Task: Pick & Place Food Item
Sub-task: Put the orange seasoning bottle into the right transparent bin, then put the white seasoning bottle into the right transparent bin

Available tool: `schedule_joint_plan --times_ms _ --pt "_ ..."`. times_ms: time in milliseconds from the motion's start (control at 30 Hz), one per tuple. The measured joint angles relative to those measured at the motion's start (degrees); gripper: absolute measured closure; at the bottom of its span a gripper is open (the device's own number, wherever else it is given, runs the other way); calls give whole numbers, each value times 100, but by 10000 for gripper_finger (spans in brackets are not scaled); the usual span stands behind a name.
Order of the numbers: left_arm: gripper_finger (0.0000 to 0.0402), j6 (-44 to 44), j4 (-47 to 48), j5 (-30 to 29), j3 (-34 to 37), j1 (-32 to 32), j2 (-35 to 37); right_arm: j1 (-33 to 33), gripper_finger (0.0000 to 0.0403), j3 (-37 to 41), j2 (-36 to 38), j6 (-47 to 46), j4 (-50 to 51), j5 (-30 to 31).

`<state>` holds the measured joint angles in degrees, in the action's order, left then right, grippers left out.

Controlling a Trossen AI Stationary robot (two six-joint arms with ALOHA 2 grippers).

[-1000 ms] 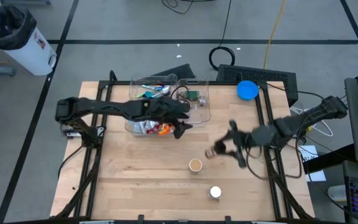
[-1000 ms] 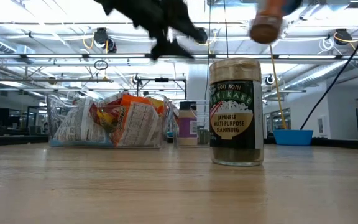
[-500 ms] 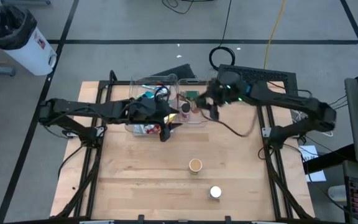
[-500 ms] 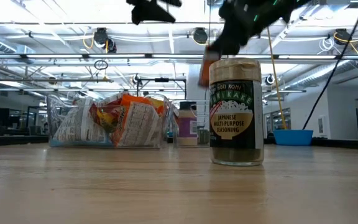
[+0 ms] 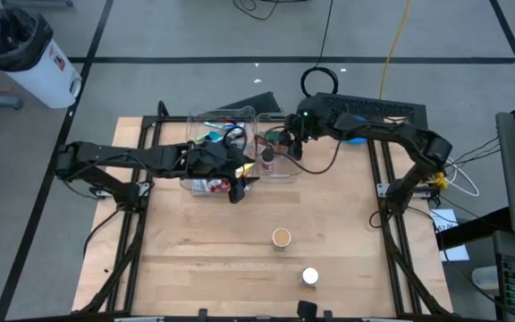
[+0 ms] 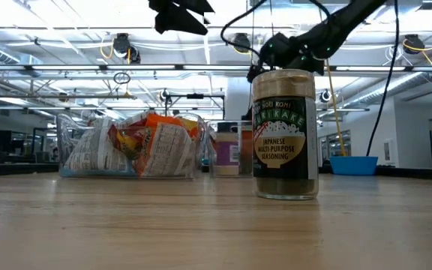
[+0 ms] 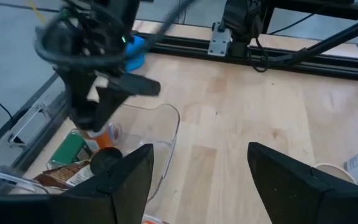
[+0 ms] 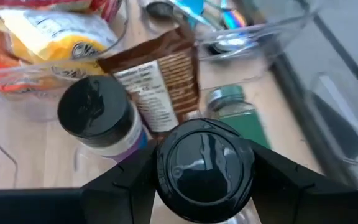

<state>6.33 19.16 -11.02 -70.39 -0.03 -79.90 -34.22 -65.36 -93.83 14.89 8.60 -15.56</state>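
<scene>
A small spice bottle with a black cap [image 8: 205, 169] and orange label [image 7: 105, 133] sits in my right gripper [image 5: 291, 146], which is shut on it over the right clear bin [image 5: 297, 166]. The bin below holds a purple-labelled bottle [image 8: 98, 118], a brown packet [image 8: 160, 84] and a green tin [image 8: 229, 102]. My left gripper [image 5: 239, 186] hangs open and empty above the near edge of the left bin of snack bags [image 6: 137, 144]. A furikake jar [image 6: 285, 135] stands on the table in front. My right gripper pinches the bottle between its two fingers [image 8: 120, 186], just under the black cap [image 8: 205, 155]. The fingers slant down from the table's right side. The bottle stands roughly upright, its orange body [image 7: 105, 133] below the fingers inside the bin; whether its base rests there cannot be told.
The furikake jar [image 5: 281, 237] and a white-capped jar [image 5: 309, 276] stand on the near middle of the table. A blue bowl [image 7: 134, 53] sits beyond the bins at the far right. Cables and a black case lie past the far edge.
My right gripper has swung the bottle from the table's middle right toward the far edge and left, then down into the right clear bin. My left gripper has risen and drawn back a little toward the left, staying open.
</scene>
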Motion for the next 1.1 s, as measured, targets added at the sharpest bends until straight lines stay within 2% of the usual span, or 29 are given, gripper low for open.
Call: schedule_joint_plan --times_ms 133,433,500,633,733,833,1100 --pt "133 0 -9 -110 0 4 0 7 211 3 -280 73 -96 -181" --pt "133 52 -42 -134 0 4 0 -69 211 1 -660 122 -469 -103" --pt "133 83 -42 -134 0 4 0 -65 192 -2 -662 124 -461 -30" --pt "133 86 -42 -147 0 4 -2 -4 116 17 -669 145 -334 387" --pt "133 87 -51 -152 0 4 -2 22 72 14 -490 243 -261 629" --pt "133 88 -63 -155 0 4 -2 97 47 11 -201 258 49 938" --pt "133 296 -85 -77 7 -2 -89 647 39 11 1198 226 1231 1270"
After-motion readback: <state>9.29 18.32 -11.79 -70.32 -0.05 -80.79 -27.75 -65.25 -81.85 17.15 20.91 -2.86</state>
